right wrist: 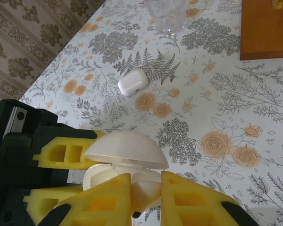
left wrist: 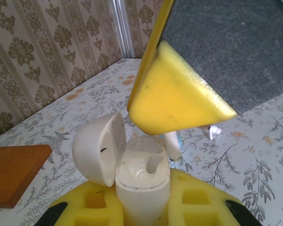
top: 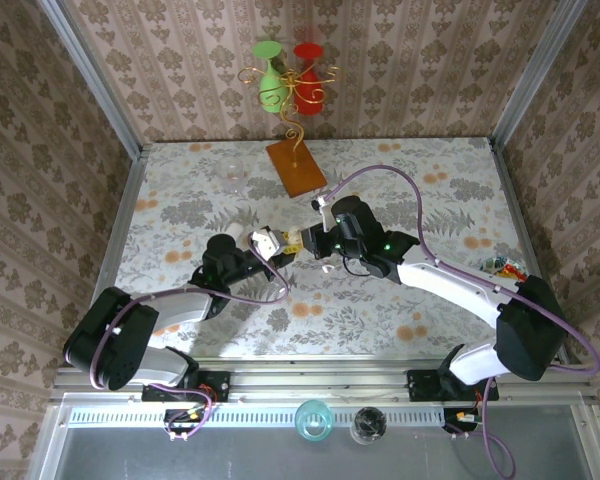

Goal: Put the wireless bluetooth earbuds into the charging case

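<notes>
The white charging case (left wrist: 141, 165) stands upright with its lid (left wrist: 95, 147) swung open to the left, and my left gripper (left wrist: 144, 194) is shut on its body. One slot in the case looks empty. My right gripper (right wrist: 146, 189) is shut on a whitish earbud (right wrist: 150, 193), holding it just over the open case (right wrist: 125, 149). From the left wrist view the earbud's stem (left wrist: 172, 144) hangs beside the case's right rim under the right finger (left wrist: 174, 99). A second earbud (left wrist: 214, 131) lies on the table beyond. Seen from above, the two grippers (top: 263, 243) (top: 302, 243) meet mid-table.
A second closed white case (right wrist: 133, 83) lies on the floral tablecloth, with a clear glass (right wrist: 165, 14) farther back. A wooden board (top: 296, 166) carrying a wire stand with green and red glasses sits at the back centre. Small coloured items (top: 500, 266) lie at the right edge.
</notes>
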`<control>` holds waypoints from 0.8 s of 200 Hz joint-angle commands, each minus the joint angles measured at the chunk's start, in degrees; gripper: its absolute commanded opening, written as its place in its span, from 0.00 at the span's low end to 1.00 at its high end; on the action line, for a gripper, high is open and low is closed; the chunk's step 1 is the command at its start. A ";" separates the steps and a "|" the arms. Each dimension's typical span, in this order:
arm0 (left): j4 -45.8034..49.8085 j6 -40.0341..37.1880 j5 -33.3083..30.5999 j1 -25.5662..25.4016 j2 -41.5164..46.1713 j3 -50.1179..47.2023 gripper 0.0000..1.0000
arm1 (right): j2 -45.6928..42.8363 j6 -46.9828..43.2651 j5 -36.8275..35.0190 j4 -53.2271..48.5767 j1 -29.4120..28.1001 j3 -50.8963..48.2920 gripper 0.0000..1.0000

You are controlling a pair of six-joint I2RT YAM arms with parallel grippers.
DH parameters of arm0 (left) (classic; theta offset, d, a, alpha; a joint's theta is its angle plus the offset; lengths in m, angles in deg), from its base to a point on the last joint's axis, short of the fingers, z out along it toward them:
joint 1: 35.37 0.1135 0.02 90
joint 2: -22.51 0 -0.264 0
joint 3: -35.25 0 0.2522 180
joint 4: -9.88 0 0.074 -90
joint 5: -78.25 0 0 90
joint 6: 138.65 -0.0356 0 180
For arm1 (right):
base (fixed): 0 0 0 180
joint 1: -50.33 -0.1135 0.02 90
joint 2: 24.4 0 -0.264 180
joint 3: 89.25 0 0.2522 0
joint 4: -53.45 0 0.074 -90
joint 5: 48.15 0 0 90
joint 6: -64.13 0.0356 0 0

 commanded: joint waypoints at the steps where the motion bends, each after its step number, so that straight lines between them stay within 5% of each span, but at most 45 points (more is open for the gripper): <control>1: -1.41 -0.62 1.22 -0.41 -0.28 0.99 0.00 | -1.04 -0.81 -1.24 1.49 -0.04 1.48 0.18; 160: -0.61 1.82 1.14 0.53 -0.97 1.55 0.00 | -2.05 -0.40 -1.97 3.68 -0.02 0.43 0.18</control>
